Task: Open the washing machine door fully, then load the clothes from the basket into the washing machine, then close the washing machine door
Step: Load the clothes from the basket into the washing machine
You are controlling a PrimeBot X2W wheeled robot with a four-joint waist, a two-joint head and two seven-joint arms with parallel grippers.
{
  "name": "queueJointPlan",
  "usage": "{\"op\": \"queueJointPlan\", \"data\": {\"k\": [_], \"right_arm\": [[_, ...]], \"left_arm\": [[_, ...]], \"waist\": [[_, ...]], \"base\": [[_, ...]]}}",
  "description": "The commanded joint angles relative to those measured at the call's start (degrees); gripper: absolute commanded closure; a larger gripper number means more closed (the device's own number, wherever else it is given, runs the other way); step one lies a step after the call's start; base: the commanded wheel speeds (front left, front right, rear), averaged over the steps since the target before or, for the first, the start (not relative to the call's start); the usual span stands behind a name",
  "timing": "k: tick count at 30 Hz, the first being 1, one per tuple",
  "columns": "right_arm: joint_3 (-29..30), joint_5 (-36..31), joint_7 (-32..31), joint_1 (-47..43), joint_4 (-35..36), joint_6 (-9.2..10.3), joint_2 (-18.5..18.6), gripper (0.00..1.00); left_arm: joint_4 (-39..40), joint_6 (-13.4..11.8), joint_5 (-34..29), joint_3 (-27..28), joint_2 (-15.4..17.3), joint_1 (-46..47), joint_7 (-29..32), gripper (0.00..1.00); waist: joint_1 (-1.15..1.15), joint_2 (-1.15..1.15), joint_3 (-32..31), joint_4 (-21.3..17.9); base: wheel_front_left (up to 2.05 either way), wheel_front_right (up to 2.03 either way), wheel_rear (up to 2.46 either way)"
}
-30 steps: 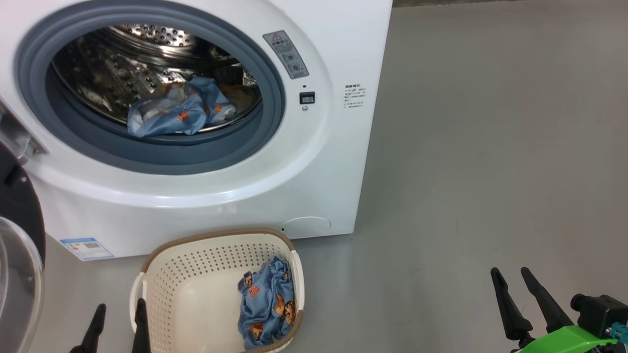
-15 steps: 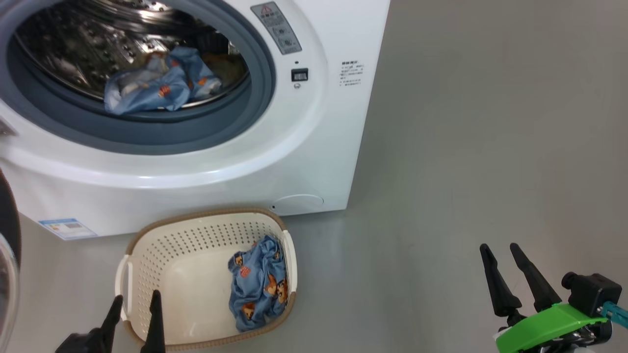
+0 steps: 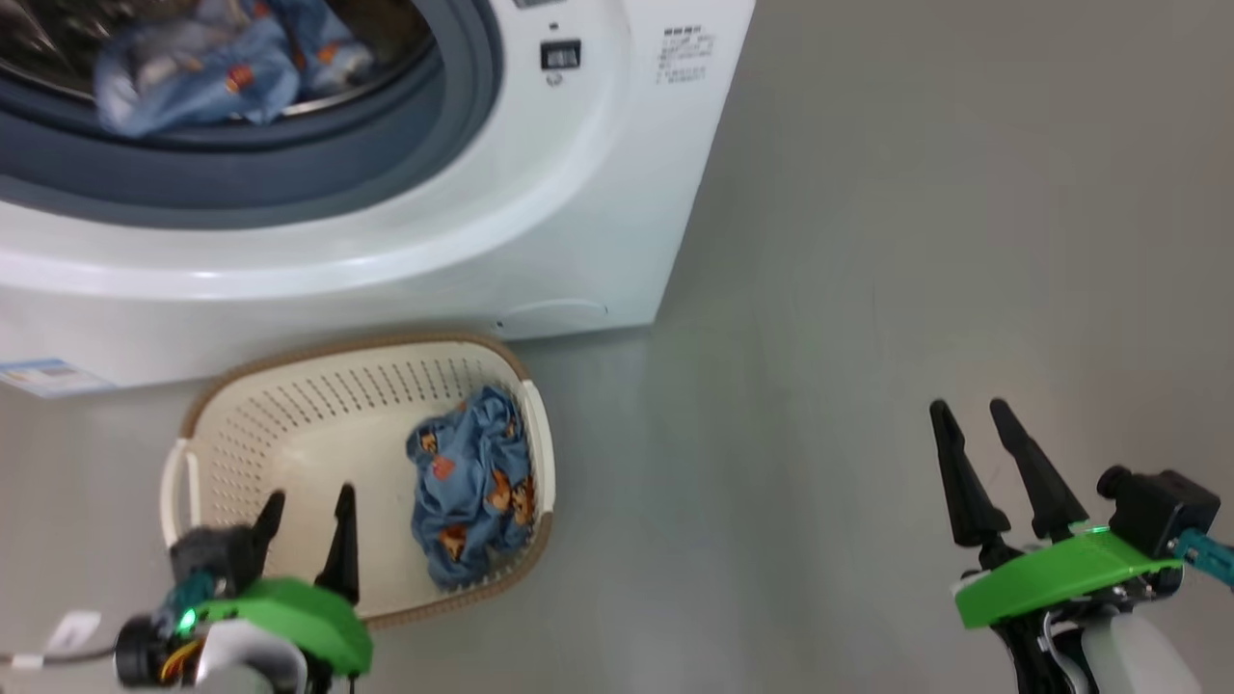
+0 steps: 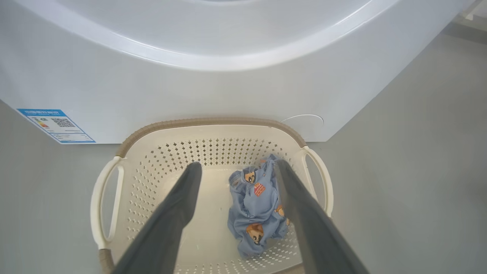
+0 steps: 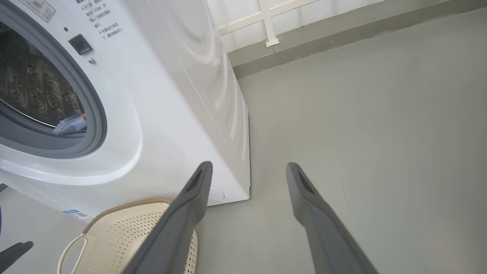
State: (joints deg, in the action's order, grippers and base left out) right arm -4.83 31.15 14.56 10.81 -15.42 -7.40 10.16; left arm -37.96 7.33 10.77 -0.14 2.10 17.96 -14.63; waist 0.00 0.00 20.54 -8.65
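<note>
Grey floor (image 3: 868, 289), basket (image 3: 318, 395) at seven o'clock holding one blue garment (image 3: 468, 487), washing machine (image 3: 540, 222) at eleven — blue clothes (image 3: 193, 77) in its drum, left gripper (image 3: 310, 493) spread above basket, right gripper (image 3: 967, 405) spread at four.

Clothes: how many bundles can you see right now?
2. One blue bundle in the basket, by its right wall; another in the washing machine drum. More may be hidden deeper inside.
</note>
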Motion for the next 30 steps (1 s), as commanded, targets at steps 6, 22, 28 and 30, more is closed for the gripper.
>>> {"op": "queueJointPlan", "data": {"k": [6, 22, 28, 30], "right_arm": [[-0.88, -0.51, 0.44, 2.72, 1.97, -0.09, -0.86, 0.0], [-2.8, -0.48, 0.44, 7.51, 2.94, -0.09, -2.13, 0.0], [-3.79, -0.39, 0.44, 8.54, 3.23, -0.09, -2.27, 0.0], [-3.91, -0.36, 0.44, 8.69, 3.27, -0.09, -2.32, 0.0]], "left_arm": [[-6.16, 0.13, 0.29, -2.22, 1.61, 7.88, -0.37, 0.0], [-23.23, 0.15, 3.59, -12.78, 3.7, 22.9, -0.37, 0.0], [-27.96, 0.15, 5.29, -16.57, 4.33, 26.81, -0.37, 0.0], [-28.61, 0.15, 5.7, -17.12, 4.41, 27.43, -0.37, 0.0]], "waist": [[0.0, 0.0, 8.07, -1.71], [0.0, 0.0, 17.61, -3.45], [0.0, 0.0, 19.43, -4.39], [0.0, 0.0, 19.72, -4.53]], "base": [[0.0, 0.0, 0.0], [0.0, 0.0, 0.0], [0.0, 0.0, 0.0], [0.0, 0.0, 0.0]]}}
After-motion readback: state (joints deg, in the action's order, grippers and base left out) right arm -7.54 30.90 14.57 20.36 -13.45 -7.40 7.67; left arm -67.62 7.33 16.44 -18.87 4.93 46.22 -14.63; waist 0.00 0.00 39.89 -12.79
